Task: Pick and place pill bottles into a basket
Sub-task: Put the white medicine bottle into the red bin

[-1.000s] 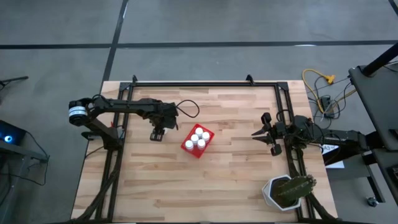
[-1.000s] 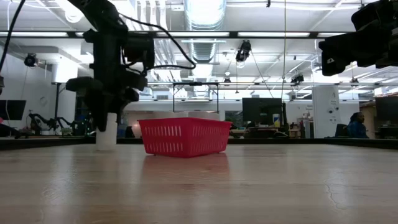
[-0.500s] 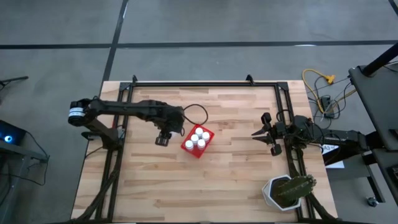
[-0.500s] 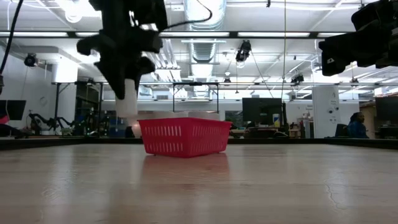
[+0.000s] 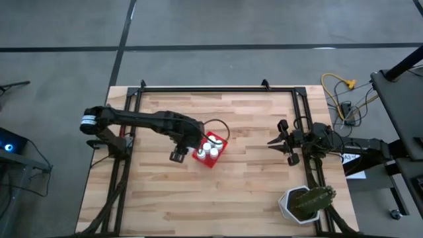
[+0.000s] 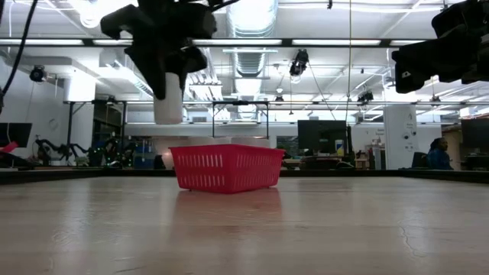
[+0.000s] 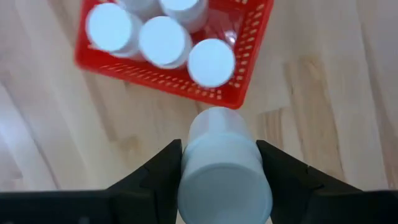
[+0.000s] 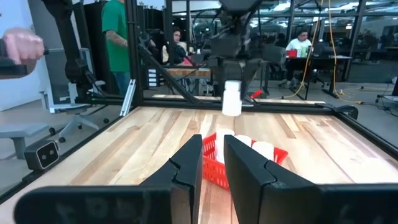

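My left gripper [image 6: 166, 72] is shut on a white pill bottle [image 6: 168, 105] and holds it in the air, higher than the rim of the red basket [image 6: 226, 168]. In the high view the gripper [image 5: 177, 156] is just beside the basket's [image 5: 219, 153] left near side. The left wrist view shows the bottle [image 7: 219, 146] just outside the basket's rim [image 7: 186, 93], with several white-capped bottles [image 7: 163, 41] standing inside. My right gripper [image 5: 272, 141] waits near the table's right edge. Its fingers are together but for a narrow slit [image 8: 213, 163], and it holds nothing. My left gripper pinches the bottle's upper part, by the cap [image 7: 224, 186], between its two fingers [image 7: 163, 171], one on each side. The fingers come from above and point down. The bottle hangs upright below them, its lower half [image 6: 168, 113] showing, clear of the table.
A white pot with a green plant [image 5: 305, 203] stands at the table's near right corner. Dark frame rails [image 5: 125, 158] run along the table's left, far and right sides. People stand in the room beyond the table [image 8: 118, 37].
My left gripper has risen with the bottle and moved toward the basket. The bottle stood on the table to the basket's left. It now hangs upright, clear of the table and above the level of the basket's rim.
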You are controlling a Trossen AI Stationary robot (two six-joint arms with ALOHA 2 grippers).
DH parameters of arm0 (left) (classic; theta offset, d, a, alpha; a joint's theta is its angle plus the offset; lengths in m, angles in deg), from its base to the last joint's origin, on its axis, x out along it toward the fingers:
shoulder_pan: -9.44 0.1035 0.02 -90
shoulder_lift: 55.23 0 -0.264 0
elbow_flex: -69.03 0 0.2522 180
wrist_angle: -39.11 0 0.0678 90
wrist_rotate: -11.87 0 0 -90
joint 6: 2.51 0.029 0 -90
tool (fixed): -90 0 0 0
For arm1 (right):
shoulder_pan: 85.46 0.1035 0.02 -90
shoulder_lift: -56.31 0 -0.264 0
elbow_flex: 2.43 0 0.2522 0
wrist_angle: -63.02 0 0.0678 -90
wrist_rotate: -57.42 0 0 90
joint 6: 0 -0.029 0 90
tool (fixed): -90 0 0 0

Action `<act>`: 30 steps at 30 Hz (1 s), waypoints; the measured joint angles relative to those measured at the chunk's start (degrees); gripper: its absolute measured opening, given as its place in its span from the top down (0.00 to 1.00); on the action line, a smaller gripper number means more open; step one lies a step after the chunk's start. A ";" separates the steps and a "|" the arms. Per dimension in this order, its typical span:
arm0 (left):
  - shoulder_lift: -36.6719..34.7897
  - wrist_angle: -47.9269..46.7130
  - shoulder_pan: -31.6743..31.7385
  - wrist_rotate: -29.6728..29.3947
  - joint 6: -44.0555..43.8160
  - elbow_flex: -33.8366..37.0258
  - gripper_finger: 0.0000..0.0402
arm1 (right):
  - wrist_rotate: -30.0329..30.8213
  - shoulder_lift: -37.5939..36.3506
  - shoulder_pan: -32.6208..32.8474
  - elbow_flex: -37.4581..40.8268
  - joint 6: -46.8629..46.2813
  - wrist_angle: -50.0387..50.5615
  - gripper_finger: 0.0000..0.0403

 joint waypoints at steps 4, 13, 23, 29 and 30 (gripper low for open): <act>4.90 -0.77 -1.91 -0.18 0.50 -5.02 0.60 | -0.01 0.01 -0.01 0.00 -0.02 0.03 0.85; 14.10 -3.82 -6.03 -3.25 2.28 -16.08 0.60 | 0.02 0.02 0.00 0.00 -0.01 -0.02 0.85; 20.14 -4.53 -7.80 -4.50 5.18 -22.26 0.60 | 0.03 0.02 -0.02 0.00 0.05 -0.04 0.85; 21.79 -3.42 -7.80 -4.63 6.28 -23.06 0.60 | 0.00 0.02 -0.02 0.00 -0.02 0.00 0.85; 21.94 -3.20 -7.82 -4.66 6.44 -23.06 0.60 | 0.05 0.02 -0.02 0.00 0.05 -0.04 0.85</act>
